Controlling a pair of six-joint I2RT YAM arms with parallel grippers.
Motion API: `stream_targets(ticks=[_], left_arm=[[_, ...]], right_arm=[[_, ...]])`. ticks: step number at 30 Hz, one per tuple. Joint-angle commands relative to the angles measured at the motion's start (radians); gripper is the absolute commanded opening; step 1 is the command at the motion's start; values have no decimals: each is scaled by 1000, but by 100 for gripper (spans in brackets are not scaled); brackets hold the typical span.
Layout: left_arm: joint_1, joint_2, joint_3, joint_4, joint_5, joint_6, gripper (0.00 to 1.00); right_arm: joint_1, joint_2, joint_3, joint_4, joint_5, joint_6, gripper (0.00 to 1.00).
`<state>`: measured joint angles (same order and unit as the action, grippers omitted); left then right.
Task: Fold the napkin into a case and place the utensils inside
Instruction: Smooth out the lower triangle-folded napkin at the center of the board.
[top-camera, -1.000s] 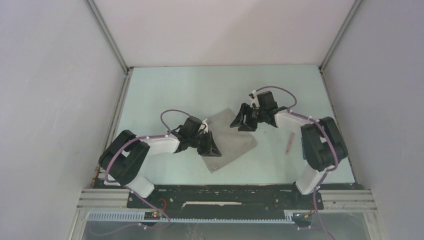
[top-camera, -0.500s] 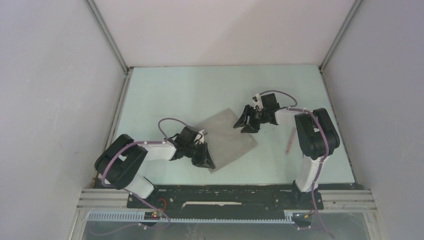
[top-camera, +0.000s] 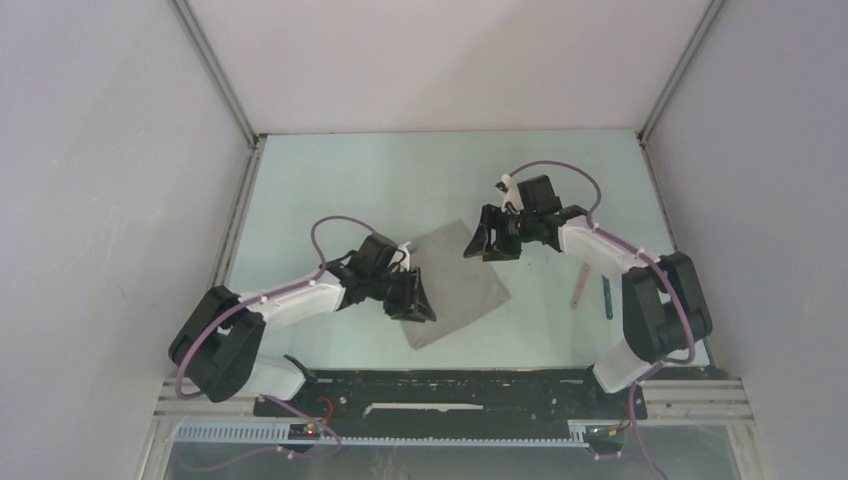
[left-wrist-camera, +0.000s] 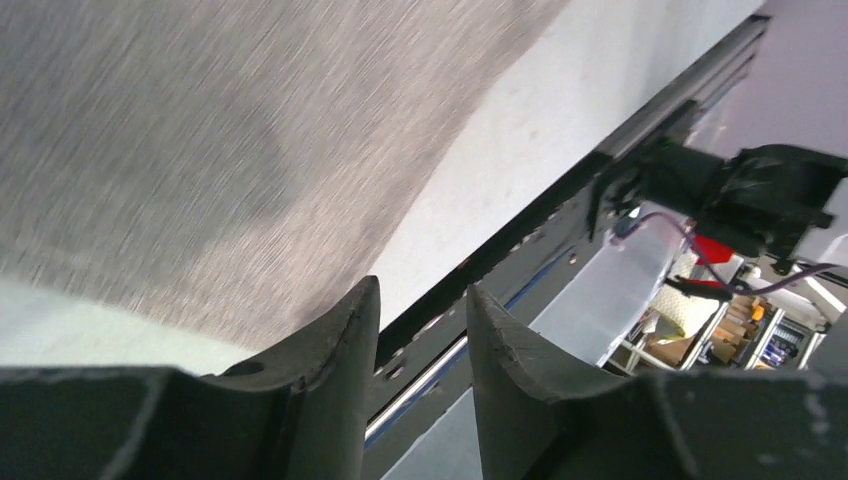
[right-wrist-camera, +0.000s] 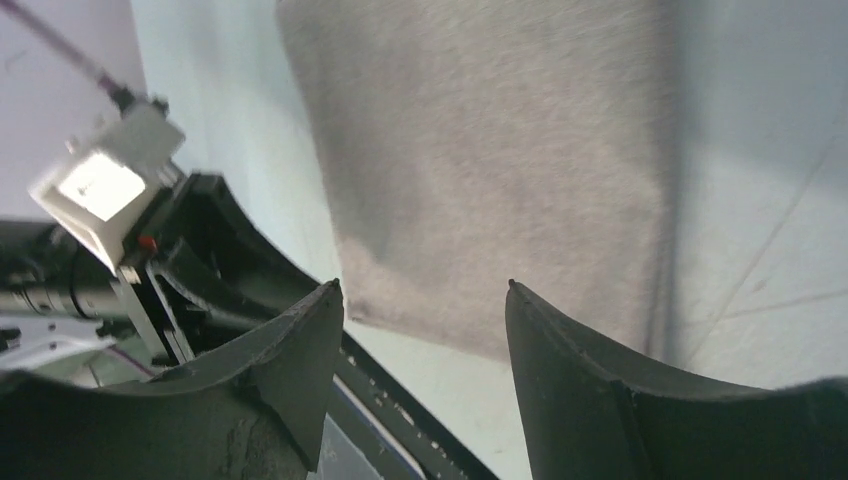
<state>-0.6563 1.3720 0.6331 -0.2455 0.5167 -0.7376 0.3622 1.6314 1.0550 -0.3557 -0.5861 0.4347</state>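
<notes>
The taupe-grey napkin (top-camera: 458, 283) lies flat on the table as a tilted rectangle. My left gripper (top-camera: 413, 302) hangs over its near-left edge, jaws apart with nothing between them; in the left wrist view the napkin (left-wrist-camera: 220, 150) fills the upper left beyond the left gripper (left-wrist-camera: 422, 295). My right gripper (top-camera: 487, 242) is open at the cloth's far corner, and the right wrist view shows the napkin (right-wrist-camera: 500, 150) ahead of the right gripper (right-wrist-camera: 425, 290). Two utensils, one with a pale pink handle (top-camera: 580, 286) and one with a dark teal handle (top-camera: 607, 297), lie to the right near the right arm.
The pale green table (top-camera: 400, 190) is walled by white panels at the back and both sides. A black base rail (top-camera: 450, 385) runs along the near edge. The left arm's wrist camera housing (right-wrist-camera: 105, 185) shows in the right wrist view.
The left gripper has opened and risen slightly. The right arm has stretched out, uncovering the teal-handled utensil beside the pink one.
</notes>
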Motion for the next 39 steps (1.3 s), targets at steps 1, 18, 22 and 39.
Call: stream_targets(ticks=[1,18,22,39], left_arm=[[-7,54,79,57,47,-28,42],[-7,144,-49,219,5,-52,42],[14,10,8,107,12,-27,50],[762,-414,55,-283,60,193,86]], right_arm=[[35,-54,-102,-40,-37,-10,68],[-106,-61,-296,49,-16,-38,66],[-10,-201,-238,-93,158,-46,67],[829,115,276,-274,781,90,56]])
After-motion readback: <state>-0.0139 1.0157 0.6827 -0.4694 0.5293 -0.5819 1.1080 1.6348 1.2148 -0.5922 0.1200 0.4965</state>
